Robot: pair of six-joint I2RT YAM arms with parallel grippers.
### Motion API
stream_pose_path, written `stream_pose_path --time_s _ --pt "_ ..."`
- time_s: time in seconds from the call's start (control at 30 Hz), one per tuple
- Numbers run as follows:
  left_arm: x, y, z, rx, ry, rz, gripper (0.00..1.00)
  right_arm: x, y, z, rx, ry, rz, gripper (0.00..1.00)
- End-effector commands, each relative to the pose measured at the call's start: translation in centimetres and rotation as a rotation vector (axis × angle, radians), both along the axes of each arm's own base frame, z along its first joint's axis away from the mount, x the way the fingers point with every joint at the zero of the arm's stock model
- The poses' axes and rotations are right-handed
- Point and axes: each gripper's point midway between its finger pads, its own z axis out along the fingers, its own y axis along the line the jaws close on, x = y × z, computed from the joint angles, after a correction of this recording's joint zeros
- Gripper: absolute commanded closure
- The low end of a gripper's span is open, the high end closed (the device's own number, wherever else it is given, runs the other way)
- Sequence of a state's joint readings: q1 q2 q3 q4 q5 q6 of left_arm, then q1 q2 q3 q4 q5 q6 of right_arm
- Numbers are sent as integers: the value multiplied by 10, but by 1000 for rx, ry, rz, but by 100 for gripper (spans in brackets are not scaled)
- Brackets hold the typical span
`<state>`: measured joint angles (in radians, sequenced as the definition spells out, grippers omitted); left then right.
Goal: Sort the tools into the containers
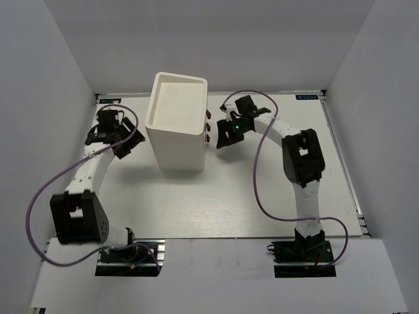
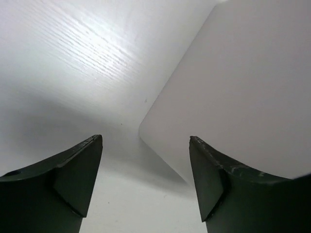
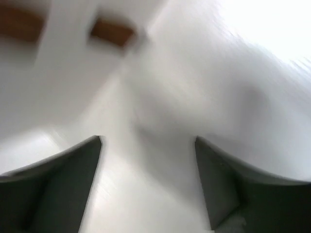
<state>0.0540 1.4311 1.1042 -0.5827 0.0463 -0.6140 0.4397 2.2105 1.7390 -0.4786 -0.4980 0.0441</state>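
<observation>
Both arms bend in toward the tall white box (image 1: 177,124), one on each side.

The box stands upright on the table (image 1: 249,190), toward its far middle, between the two arms. The left arm rises from its base, folds at the elbow, and turns its wrist toward the box's left wall. The left gripper (image 2: 146,141) has its fingers spread, with nothing between them. The right arm reaches from its raised elbow across to the side with the dark knobs (image 1: 208,127). The right gripper (image 3: 148,141) is blurred but parted and empty, just beside them.
</observation>
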Motion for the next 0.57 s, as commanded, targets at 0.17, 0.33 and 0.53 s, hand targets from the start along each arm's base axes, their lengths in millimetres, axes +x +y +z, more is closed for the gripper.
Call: stream_pose_path --time_s 0.17,0.33,0.53 --pt "-41 -19 97 117 -396 -234 4 -32 -102 113 -228 -531 -74 9" --pt "-71 -57 138 122 -599 -532 0 -60 -129 116 -296 -402 -207 9" --pt "-109 -75 163 140 -706 -659 0 -94 -130 142 -184 -503 -186 9"
